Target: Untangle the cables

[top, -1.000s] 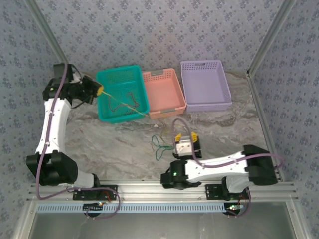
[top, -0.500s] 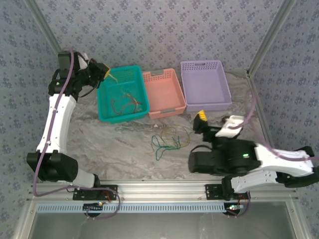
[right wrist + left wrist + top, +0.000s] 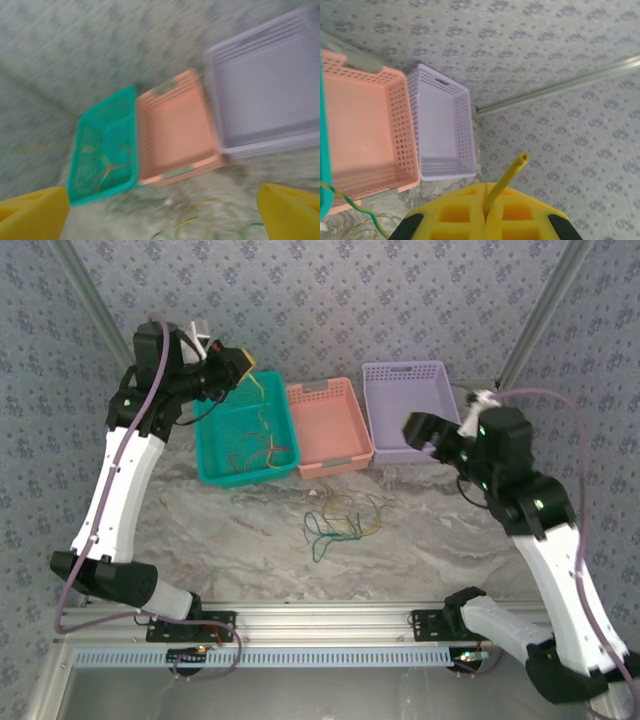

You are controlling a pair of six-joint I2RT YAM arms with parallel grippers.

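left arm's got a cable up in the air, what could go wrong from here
The left claw is shut on a yellow cable that hangs into the teal basket among other cables. Pulling higher may drag the knot up instead of freeing it.
Just a short end pokes past the fingers, so it might slip out.
The right claw is open and away from the basket, so nothing holds the rest down.

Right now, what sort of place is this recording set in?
Probably a robot lab test cell, not a home: patterned wall panels in a metal frame box in a marble-look table, the left arm and right arm are bolted to an aluminium rail, and plastic baskets line the back.
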